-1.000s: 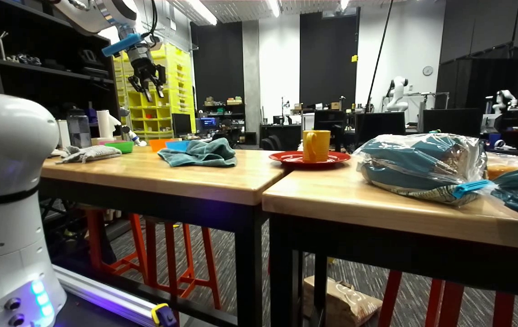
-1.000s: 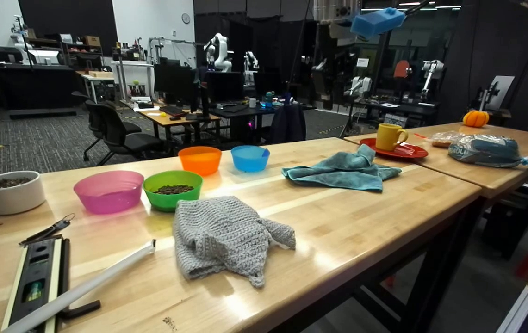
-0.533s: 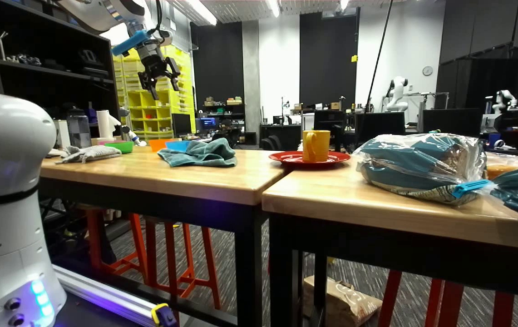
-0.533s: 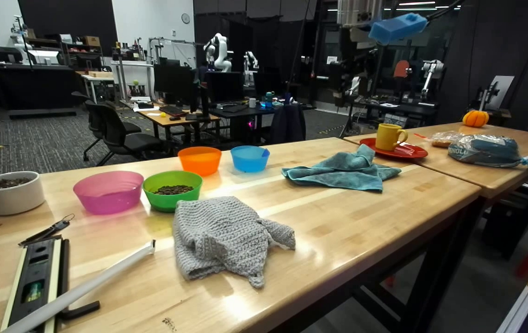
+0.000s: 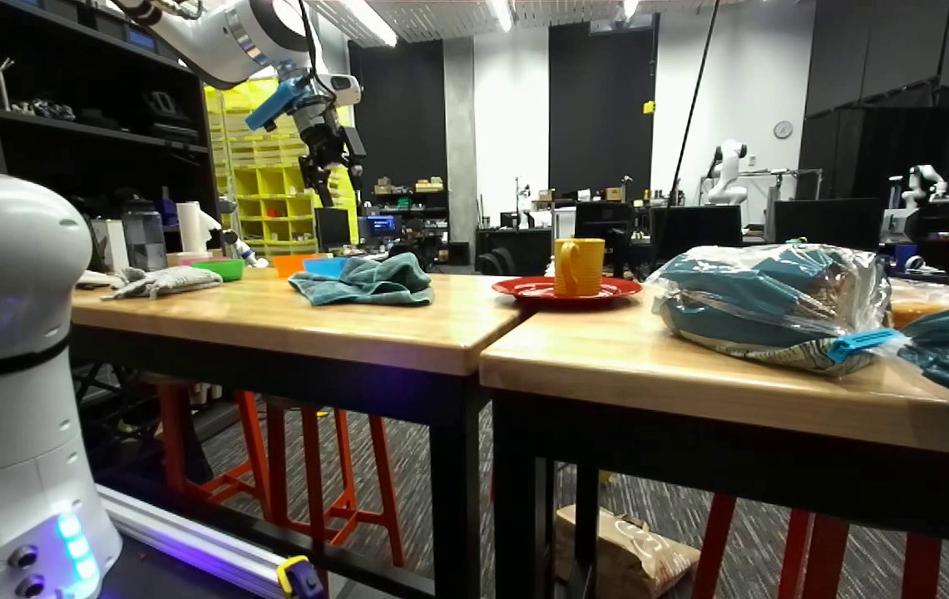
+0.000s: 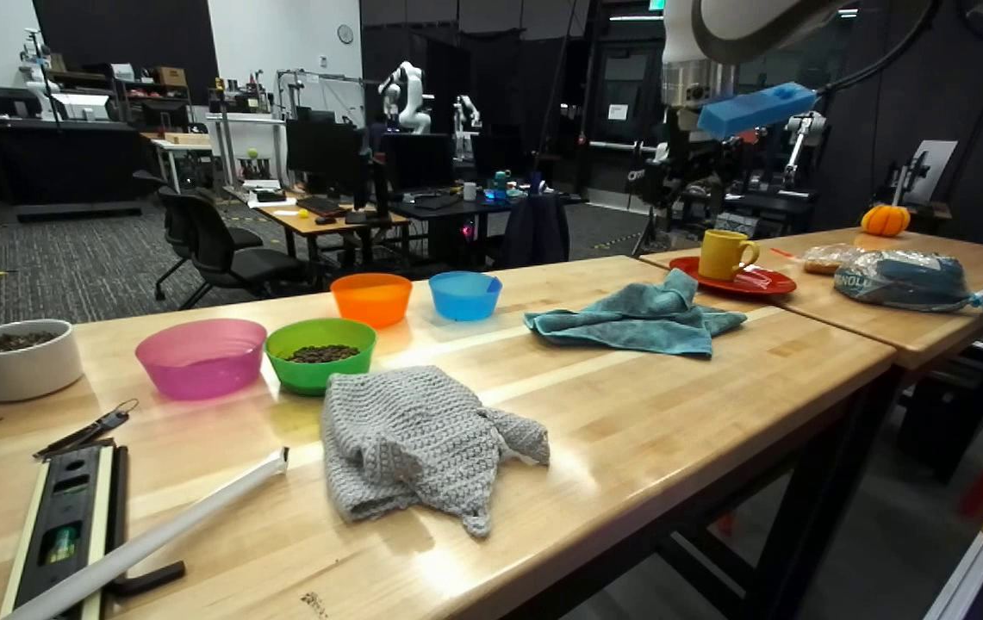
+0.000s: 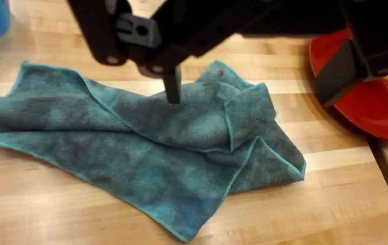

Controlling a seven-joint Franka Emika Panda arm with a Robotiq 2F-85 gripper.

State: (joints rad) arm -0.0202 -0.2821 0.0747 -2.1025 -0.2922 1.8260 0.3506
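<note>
My gripper (image 7: pixel 250 100) stands open in the wrist view, its fingers wide apart and nothing held between them. Beneath it a crumpled teal cloth (image 7: pixel 166 143) lies on the wooden table; the left finger shows in front of the cloth. The right finger overlaps the edge of the red plate (image 7: pixel 377 102). In an exterior view the gripper (image 5: pixel 341 185) hangs well above the table and touches nothing. A yellow mug (image 5: pixel 580 268) sits on that plate, to one side of the cloth. Only a sliver of the mug shows in the wrist view.
Orange (image 6: pixel 372 300), blue (image 6: pixel 465 295), green (image 6: pixel 320 355), pink (image 6: pixel 202 357) and white (image 6: pixel 20 360) bowls line the table's far side. A grey knitted cloth (image 6: pixel 422 439) and a spirit level (image 6: pixel 65 534) lie nearer. Bagged bread (image 5: pixel 773 299) rests on the adjoining table.
The arm has swung towards the plate side and come lower, carrying the gripper over the teal cloth. The objects on the tables have stayed put.
</note>
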